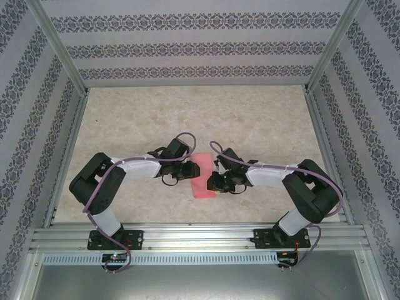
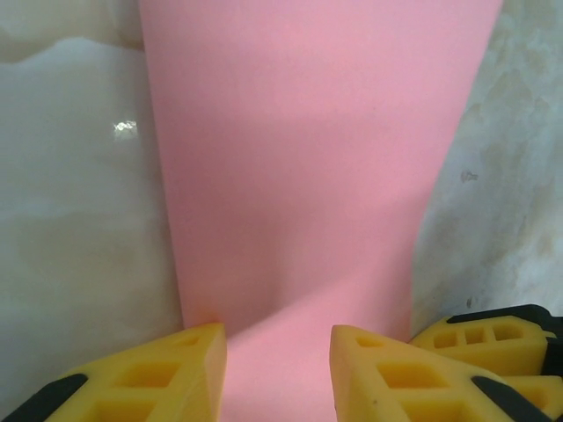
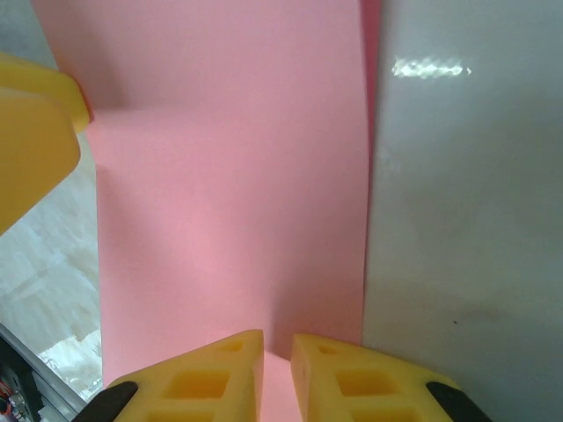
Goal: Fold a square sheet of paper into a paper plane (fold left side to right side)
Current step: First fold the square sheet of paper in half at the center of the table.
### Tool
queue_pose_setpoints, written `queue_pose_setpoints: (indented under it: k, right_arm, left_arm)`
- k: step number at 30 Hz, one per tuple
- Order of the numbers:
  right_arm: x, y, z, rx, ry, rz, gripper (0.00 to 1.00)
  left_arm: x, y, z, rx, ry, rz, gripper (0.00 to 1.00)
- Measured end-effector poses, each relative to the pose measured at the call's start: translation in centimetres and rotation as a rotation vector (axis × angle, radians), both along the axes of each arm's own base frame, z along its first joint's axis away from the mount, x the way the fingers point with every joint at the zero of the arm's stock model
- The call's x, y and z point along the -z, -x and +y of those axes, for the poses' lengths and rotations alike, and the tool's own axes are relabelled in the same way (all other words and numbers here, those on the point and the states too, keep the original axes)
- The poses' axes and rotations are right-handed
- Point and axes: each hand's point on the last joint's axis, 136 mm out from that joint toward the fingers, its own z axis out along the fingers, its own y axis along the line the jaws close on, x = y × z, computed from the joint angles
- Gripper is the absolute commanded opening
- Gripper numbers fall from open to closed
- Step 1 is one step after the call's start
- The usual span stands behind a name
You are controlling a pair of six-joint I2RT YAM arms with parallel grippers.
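The left gripper (image 1: pixel 190 170) and right gripper (image 1: pixel 217 181) crowd the middle over the paper (image 1: pixel 203 189); the far table (image 1: pixel 187 112) lies open up to the walls (image 1: pixel 187 50).

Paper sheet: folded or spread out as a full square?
Folded. The square sheet of paper lies as a narrow rectangle; the right wrist view shows a second layer's edge along its right side.

Ahead of my left fingers (image 2: pixel 149 378), moulded yellow plastic with a dull finish, I see the square sheet of paper (image 2: pixel 308 176), matt and smooth, on a glossy marble-patterned table (image 2: pixel 70 220).
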Motion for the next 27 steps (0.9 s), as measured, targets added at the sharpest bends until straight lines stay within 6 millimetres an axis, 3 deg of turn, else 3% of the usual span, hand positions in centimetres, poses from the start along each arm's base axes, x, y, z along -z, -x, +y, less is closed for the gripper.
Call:
queue_pose_setpoints:
  k: [19,27]
  right_arm:
    - [0.1,0.0,0.0,-0.009,0.01,0.006,0.19]
    - [0.1,-0.1,0.1,-0.016,0.011,0.002,0.19]
  left_arm:
    - [0.6,-1.0,-0.9,0.013,0.031,0.008,0.36]
    - [0.4,-3.9,0.9,-0.049,0.02,-0.021,0.36]
